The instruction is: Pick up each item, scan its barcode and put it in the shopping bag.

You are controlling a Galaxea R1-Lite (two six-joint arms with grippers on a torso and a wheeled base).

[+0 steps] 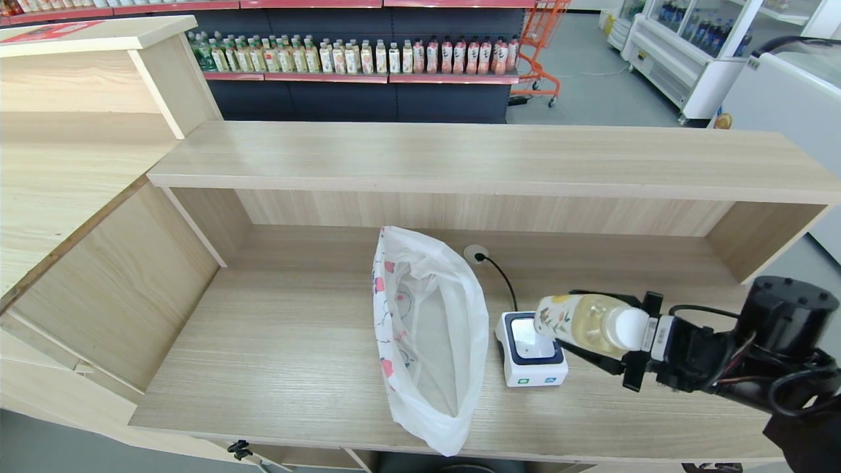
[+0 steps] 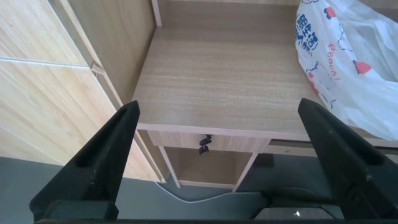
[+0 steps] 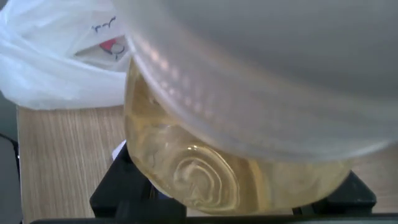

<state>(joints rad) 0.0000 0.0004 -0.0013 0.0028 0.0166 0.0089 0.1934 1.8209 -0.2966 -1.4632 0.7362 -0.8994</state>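
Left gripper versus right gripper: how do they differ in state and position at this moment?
The left gripper is open and empty; the right gripper is shut on the bottle. The left gripper hangs off the counter's near edge, not far from the shopping bag; the right gripper holds the bottle on its side above the scanner. Both have dark fingers.

Light wood counter (image 1: 295,341) with raised ledge (image 1: 460,157); drink shelves (image 1: 355,59) behind; grey floor (image 1: 604,92); orange cart (image 1: 545,39); white freezers (image 1: 677,72) far right
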